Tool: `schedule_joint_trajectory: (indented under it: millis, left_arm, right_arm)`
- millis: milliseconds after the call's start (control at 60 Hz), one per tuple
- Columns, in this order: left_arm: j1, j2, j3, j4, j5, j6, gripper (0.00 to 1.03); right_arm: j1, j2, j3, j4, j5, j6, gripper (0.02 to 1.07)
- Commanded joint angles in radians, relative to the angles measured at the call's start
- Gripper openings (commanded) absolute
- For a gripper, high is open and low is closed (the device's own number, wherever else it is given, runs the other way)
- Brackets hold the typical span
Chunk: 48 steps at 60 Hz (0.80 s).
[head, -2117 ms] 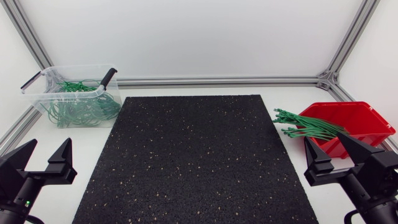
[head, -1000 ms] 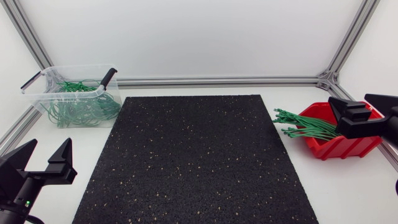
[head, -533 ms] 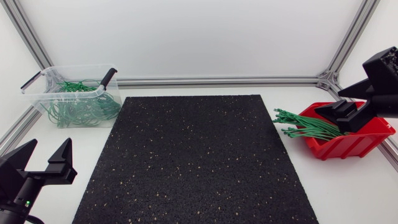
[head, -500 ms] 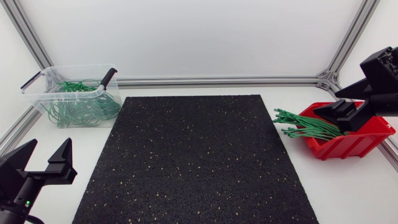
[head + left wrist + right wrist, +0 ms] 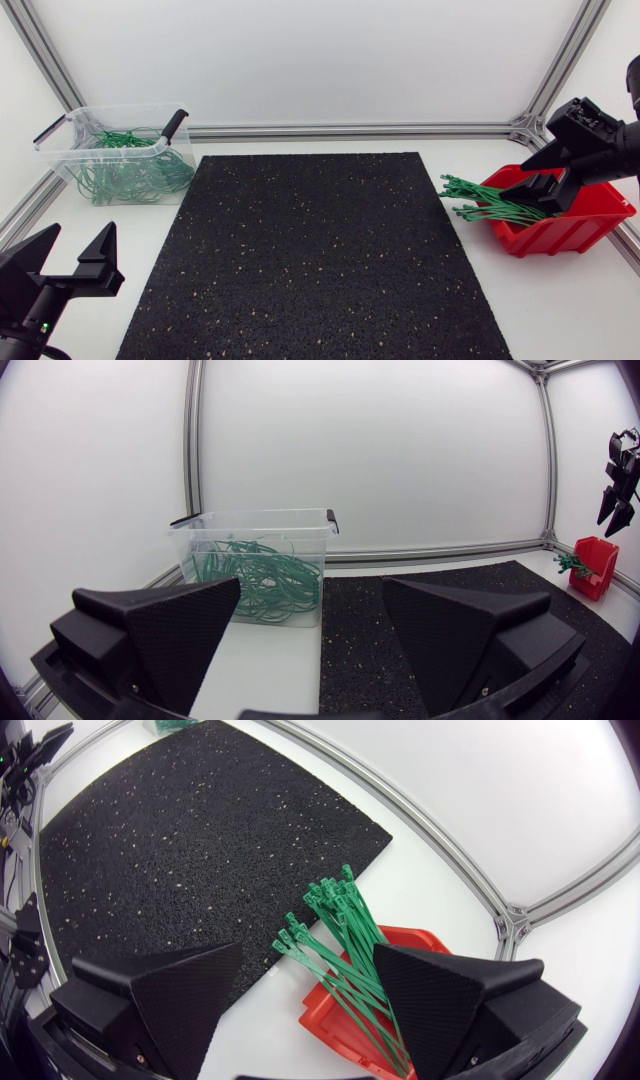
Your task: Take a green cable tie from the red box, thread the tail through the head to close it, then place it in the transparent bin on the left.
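The right gripper [image 5: 518, 180] has moved from the table's near right corner and swung in over the box [image 5: 572, 232]. It now hangs above the box, tilted down toward the ties [image 5: 490, 205]. Its fingers are spread wide and hold nothing. In the right wrist view the ties [image 5: 338, 935] show in the gap of the gripper [image 5: 307, 952], below it and not touching it. They lie in a loose bundle in the box [image 5: 325, 1020], with their ends poking out over its rim toward the mat [image 5: 310, 260]. The left gripper [image 5: 78, 235] has not shifted. It sits at the near left corner beside the mat, fingers apart and empty. The bin [image 5: 75, 160] stands at the far left corner and holds a heap of looped ties [image 5: 130, 175]. In the left wrist view the bin [image 5: 250, 520] is ahead of the left gripper [image 5: 312, 585].
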<state>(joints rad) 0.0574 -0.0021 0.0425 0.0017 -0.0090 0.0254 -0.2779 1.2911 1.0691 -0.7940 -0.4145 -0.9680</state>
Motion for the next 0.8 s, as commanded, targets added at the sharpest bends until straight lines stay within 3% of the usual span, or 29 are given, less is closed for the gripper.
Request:
schedule_joint_trajectory:
  millis: [0, 150, 483, 783]
  left_arm:
    - [-0.005, 0.005, -0.039, -0.023, -0.002, -0.012, 0.99]
    - [-0.004, 0.005, -0.039, -0.025, -0.002, -0.012, 0.99]
    - [0.004, 0.011, -0.039, -0.026, -0.002, -0.012, 0.99]
    - [0.004, 0.017, -0.039, -0.026, -0.002, -0.012, 0.99]
  right_arm:
    - [0.02, 0.039, -0.047, 0.019, 0.01, -0.081, 0.97]
    - [0.074, 0.053, -0.136, 0.128, 0.114, -0.268, 1.0]
    - [0.052, 0.198, -0.189, 0.165, 0.137, -0.42, 1.0]
    - [0.034, 0.185, -0.284, 0.191, 0.183, -0.505, 1.0]
